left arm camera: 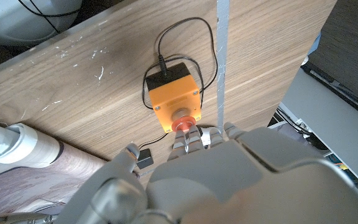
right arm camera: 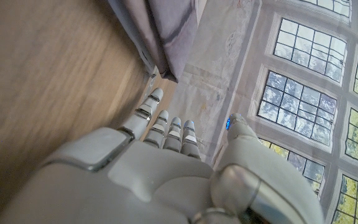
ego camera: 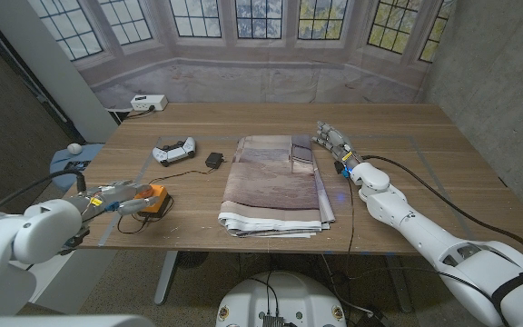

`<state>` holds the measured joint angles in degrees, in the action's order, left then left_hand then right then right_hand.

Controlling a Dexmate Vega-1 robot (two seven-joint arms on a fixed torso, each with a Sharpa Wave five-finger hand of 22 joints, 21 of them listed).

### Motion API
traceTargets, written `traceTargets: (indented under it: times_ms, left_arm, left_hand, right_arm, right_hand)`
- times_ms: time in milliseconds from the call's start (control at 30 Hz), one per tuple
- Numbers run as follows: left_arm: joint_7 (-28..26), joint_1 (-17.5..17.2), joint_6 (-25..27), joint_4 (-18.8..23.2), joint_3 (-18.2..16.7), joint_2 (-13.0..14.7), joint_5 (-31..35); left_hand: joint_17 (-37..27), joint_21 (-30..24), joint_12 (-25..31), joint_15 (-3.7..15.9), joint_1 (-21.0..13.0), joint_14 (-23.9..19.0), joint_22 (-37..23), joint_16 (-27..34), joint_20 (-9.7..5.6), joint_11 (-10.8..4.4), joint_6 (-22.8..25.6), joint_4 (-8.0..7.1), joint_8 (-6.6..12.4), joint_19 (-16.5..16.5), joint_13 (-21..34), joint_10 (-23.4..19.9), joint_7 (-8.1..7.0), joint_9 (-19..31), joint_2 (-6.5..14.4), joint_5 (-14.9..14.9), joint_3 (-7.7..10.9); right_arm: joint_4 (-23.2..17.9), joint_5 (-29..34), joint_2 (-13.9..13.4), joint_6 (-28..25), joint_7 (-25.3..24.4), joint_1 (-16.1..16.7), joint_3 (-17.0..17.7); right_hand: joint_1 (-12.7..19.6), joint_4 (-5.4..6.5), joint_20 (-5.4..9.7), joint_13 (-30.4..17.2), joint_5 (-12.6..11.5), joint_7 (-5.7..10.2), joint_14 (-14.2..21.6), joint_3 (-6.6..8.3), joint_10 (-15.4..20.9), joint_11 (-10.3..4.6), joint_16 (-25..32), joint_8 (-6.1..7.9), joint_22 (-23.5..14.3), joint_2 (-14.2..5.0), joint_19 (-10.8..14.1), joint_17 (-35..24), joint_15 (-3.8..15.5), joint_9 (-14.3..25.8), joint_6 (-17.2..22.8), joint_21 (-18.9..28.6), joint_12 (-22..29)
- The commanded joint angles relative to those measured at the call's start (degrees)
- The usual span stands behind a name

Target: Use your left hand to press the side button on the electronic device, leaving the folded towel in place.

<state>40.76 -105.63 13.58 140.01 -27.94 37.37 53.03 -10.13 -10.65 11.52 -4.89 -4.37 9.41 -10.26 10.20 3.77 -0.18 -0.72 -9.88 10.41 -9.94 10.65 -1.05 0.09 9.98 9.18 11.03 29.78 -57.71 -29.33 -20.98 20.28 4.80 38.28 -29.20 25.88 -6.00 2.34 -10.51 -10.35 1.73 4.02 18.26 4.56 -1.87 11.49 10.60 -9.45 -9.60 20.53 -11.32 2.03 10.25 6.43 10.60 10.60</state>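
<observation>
Pressing my left hand (left arm camera: 191, 140) fingertips on the orange device's (left arm camera: 173, 94) red button (left arm camera: 183, 124), right hand (ego camera: 332, 141) spread beside the folded towel (ego camera: 275, 182) on the bench (ego camera: 407, 136)

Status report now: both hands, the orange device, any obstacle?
Left hand at orange device, fingers on its red button. Right hand open beside folded towel. No obstacle.

No legible text or labels.
</observation>
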Motion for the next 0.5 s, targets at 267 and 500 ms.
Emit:
traceTargets:
  times_ms: [267, 500]
  left_arm:
    - [0.7, 0.8, 1.4, -0.7, 1.3, 2.3, -1.3]
    - [1.5, 1.1, 2.2, -1.1, 1.8, 3.3, -1.8]
  left_hand:
    - [-0.1, -0.6, 0.4, 0.33, 0.7, -0.1, -0.2, 0.5, -0.52, -0.27, 0.1, 0.02, 0.16, -0.2, 0.0, -0.9, -0.26, 0.2, -0.1, 0.3, 0.30]
    - [-0.1, -0.6, 0.6, 0.48, 0.9, -0.3, -0.2, 0.5, -0.81, -0.54, 0.3, 0.09, 0.23, -0.3, 0.0, -1.4, -0.40, 0.1, -0.2, 0.3, 0.30]
  right_arm:
    - [0.5, -0.3, 0.1, 0.2, 0.1, 0.3, 0.2]
    - [0.5, -0.4, 0.1, 0.3, 0.1, 0.5, 0.3]
  right_hand:
    - [0.6, -0.41, 1.50, -0.2, 0.3, -0.16, -0.3, 0.23, -0.2, 0.05, 0.5, 0.16, -0.2, 0.12, 0.4, -0.1, 1.86, 0.1, -0.1, 0.3, 0.2]
    - [0.6, -0.42, 1.50, -0.2, 0.3, -0.18, -0.3, 0.23, -0.3, 0.22, 0.5, 0.17, -0.2, 0.12, 0.4, -0.1, 1.89, 0.1, -0.1, 0.3, 0.2]
